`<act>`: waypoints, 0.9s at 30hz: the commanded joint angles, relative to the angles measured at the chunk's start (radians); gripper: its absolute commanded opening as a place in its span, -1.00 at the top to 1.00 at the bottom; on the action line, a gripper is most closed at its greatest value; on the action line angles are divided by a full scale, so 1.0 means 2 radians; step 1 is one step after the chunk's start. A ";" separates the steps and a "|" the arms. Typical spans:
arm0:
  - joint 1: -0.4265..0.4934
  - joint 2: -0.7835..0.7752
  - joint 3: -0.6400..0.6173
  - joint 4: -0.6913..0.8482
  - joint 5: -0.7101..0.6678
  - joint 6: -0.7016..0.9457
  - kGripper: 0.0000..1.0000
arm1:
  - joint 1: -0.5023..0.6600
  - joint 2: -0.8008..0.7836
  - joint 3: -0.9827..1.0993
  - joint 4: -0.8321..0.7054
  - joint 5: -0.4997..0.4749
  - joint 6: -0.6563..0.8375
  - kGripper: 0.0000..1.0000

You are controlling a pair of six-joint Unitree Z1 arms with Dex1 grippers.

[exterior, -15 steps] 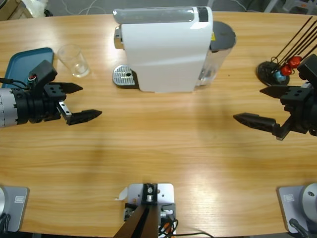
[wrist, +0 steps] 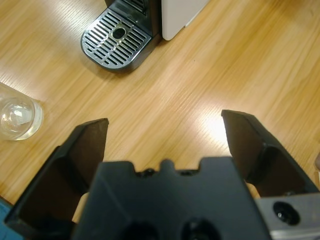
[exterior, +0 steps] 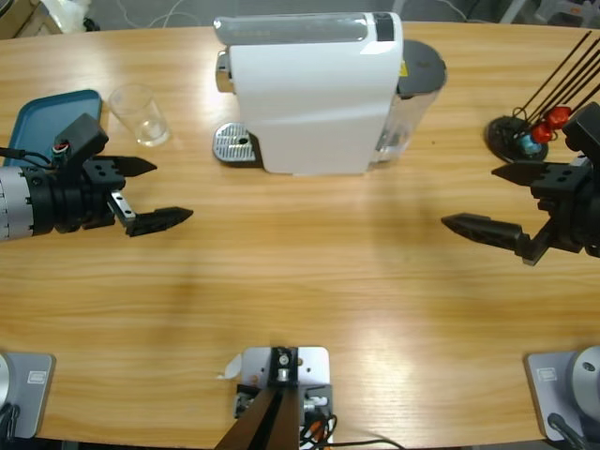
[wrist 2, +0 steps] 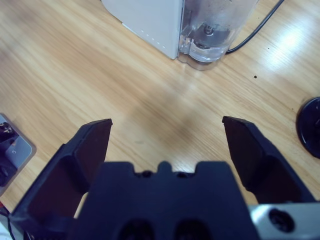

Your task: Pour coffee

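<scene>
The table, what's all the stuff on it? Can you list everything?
White boxy coffee machine: one, white with a dark lid, top middle.
Round metal drip tray: one, silver, at the machine's left foot.
Clear drinking glass: one, see-through, upper left, beside the tray.
Teal flat tray: one, blue-green, far left.
Black round stand with thin rods: one, black, red and blue bits on it, far right.
Long wooden table: one, light brown.
Left gripper: black, open.
Right gripper: black, open.

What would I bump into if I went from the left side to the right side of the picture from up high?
Blue tray → left gripper beside the clear glass → round drip grate → white coffee machine → right gripper → black stand with capsules.
</scene>
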 commanded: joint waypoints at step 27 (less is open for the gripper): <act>0.243 0.188 -0.273 -0.031 -0.468 -0.547 -0.21 | 0.004 0.019 -0.008 0.010 0.013 0.005 -0.84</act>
